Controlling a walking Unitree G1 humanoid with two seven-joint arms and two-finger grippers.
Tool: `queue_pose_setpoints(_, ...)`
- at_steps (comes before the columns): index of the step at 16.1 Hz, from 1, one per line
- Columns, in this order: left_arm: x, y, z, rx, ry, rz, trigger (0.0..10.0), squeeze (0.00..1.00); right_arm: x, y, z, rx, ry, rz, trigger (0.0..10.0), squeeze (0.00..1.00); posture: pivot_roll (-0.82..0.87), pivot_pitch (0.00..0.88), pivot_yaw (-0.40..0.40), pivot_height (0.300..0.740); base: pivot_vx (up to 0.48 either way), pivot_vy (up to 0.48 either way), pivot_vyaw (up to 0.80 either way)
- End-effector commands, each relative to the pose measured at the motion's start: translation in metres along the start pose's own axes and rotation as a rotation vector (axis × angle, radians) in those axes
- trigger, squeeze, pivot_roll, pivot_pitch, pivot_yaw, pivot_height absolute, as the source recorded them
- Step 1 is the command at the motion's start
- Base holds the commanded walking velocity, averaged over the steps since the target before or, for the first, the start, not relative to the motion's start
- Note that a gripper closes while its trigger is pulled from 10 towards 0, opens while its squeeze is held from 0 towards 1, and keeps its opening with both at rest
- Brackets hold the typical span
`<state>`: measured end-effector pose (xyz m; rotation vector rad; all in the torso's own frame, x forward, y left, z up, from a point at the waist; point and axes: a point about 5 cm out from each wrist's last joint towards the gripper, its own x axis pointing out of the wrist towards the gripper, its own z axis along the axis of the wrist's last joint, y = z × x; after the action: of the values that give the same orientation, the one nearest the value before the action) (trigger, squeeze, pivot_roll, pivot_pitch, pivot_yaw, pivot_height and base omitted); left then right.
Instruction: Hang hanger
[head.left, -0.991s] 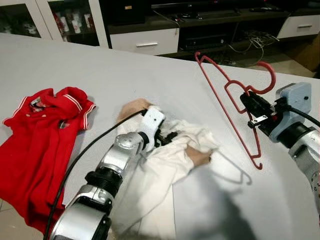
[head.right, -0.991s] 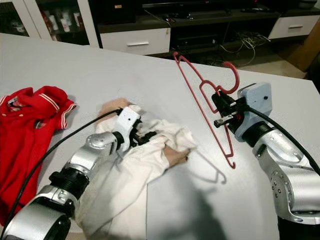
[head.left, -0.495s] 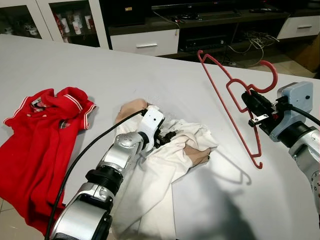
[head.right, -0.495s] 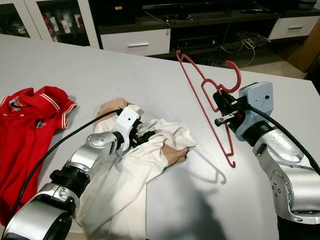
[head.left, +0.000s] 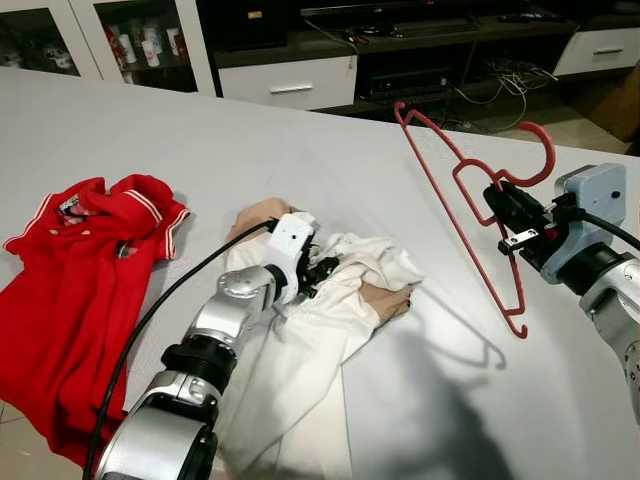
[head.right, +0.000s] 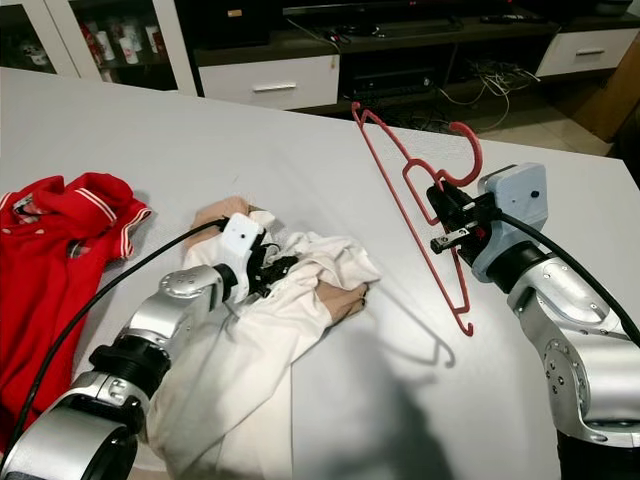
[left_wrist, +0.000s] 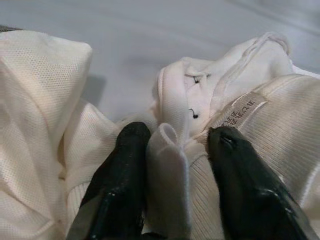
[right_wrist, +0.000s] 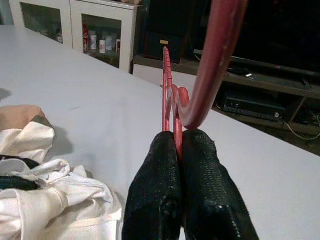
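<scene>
Red hanger (head.left: 470, 205), thin, hooked top

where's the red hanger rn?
The red hanger is held in the air over the table's right side, clamped in the right end effector, right of the white shirt.

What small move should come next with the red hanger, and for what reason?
Probably bring the red hanger toward the white shirt: the right gripper holds it above the table, apart from the shirt, while the left gripper stands open around a fold by the collar, ready to open it.
</scene>
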<state>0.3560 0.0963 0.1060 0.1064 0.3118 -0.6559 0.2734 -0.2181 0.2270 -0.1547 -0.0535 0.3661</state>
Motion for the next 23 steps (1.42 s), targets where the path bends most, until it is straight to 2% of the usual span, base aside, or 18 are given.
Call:
queue_pose_setpoints(1, -0.006, 0.006, -0.017, -0.028, 0.057, 0.028, 0.0, 0.0, 0.0, -0.003, 0.006, -0.016, -0.015, -0.003, 10.0, 0.0, -0.01, 0.11, 0.016, 0.74, 0.0, 0.0, 0.0)
queue_pose_setpoints(3, -0.007, 0.013, 0.012, -0.012, -0.125, 0.054, 0.0, 0.0, 0.0, -0.002, 0.006, -0.021, -0.01, 0.019, 10.0, 0.0, -0.01, 0.11, 0.012, 0.74, 0.0, 0.0, 0.0)
queue_pose_setpoints(5, -0.01, 0.021, 0.034, -0.001, -0.257, 0.107, 0.0, 0.0, -0.004, 0.01, 0.004, -0.047, 0.007, 0.129, 10.0, 0.0, -0.01, 0.109, 0.01, 0.74, 0.0, 0.0, 0.0)
queue_pose_setpoints(8, -0.014, 0.024, 0.047, 0.02, -0.338, 0.131, 0.0, 0.0, -0.009, 0.017, 0.006, -0.064, 0.004, 0.207, 10.0, 0.0, -0.01, 0.108, 0.01, 0.74, 0.0, 0.0, 0.0)
queue_pose_setpoints(9, -0.018, 0.028, 0.059, 0.05, -0.412, 0.155, 0.0, 0.0, -0.013, 0.02, 0.006, -0.069, 0.015, 0.251, 10.0, 0.0, -0.01, 0.107, 0.009, 0.74, 0.0, 0.0, 0.0)
queue_pose_setpoints(12, -0.022, 0.026, 0.059, 0.105, -0.422, 0.137, 0.0, 0.0, -0.018, 0.02, 0.002, -0.097, 0.047, 0.284, 10.0, 0.0, -0.01, 0.109, 0.008, 0.74, 0.0, 0.0, 0.0)
queue_pose_setpoints(13, -0.026, 0.022, 0.042, 0.133, -0.327, 0.108, 0.0, 0.0, -0.016, 0.011, 0.003, -0.091, 0.048, 0.216, 10.0, 0.0, -0.01, 0.111, 0.008, 0.74, 0.0, 0.0, 0.0)
queue_pose_setpoints(14, -0.027, 0.022, 0.034, 0.149, -0.282, 0.108, 0.0, 0.0, -0.015, 0.008, 0.003, -0.089, 0.047, 0.195, 10.0, 0.0, -0.01, 0.112, 0.008, 0.74, 0.0, 0.0, 0.0)
queue_pose_setpoints(16, -0.032, 0.027, 0.009, 0.12, -0.196, 0.188, 0.0, 0.0, -0.013, 0.002, 0.003, -0.084, 0.047, 0.149, 10.0, 0.0, 0.0, 0.115, 0.003, 0.74, 0.0, 0.0, 0.0)
queue_pose_setpoints(17, -0.035, 0.027, 0.002, 0.111, -0.188, 0.209, 7.3, 0.0, -0.012, 0.001, 0.003, -0.082, 0.043, 0.146, 10.0, 0.0, 0.01, 0.117, 0.001, 0.74, 0.0, 0.0, 0.0)
queue_pose_setpoints(18, -0.038, 0.024, -0.001, 0.133, -0.195, 0.211, 10.0, 0.07, -0.01, 0.003, 0.003, -0.078, 0.037, 0.151, 10.0, 0.0, 0.01, 0.117, -0.002, 0.74, 0.0, 0.0, 0.0)
queue_pose_setpoints(19, -0.039, 0.023, 0.0, 0.149, -0.208, 0.22, 10.0, 0.99, -0.008, 0.004, 0.003, -0.076, 0.034, 0.156, 10.0, 0.0, 0.01, 0.117, -0.003, 0.74, 0.0, 0.0, 0.0)
queue_pose_setpoints(21, -0.041, 0.016, 0.003, 0.151, -0.26, 0.199, 10.0, 1.0, -0.005, 0.006, 0.003, -0.069, 0.027, 0.165, 10.0, 0.0, 0.02, 0.117, -0.007, 0.74, 0.0, 0.0, 0.0)
queue_pose_setpoints(23, -0.043, 0.013, 0.006, 0.112, -0.313, 0.206, 10.0, 1.0, -0.004, 0.009, 0.003, -0.064, 0.023, 0.172, 10.0, 0.0, 0.02, 0.116, -0.008, 0.74, 0.0, 0.0, 0.0)
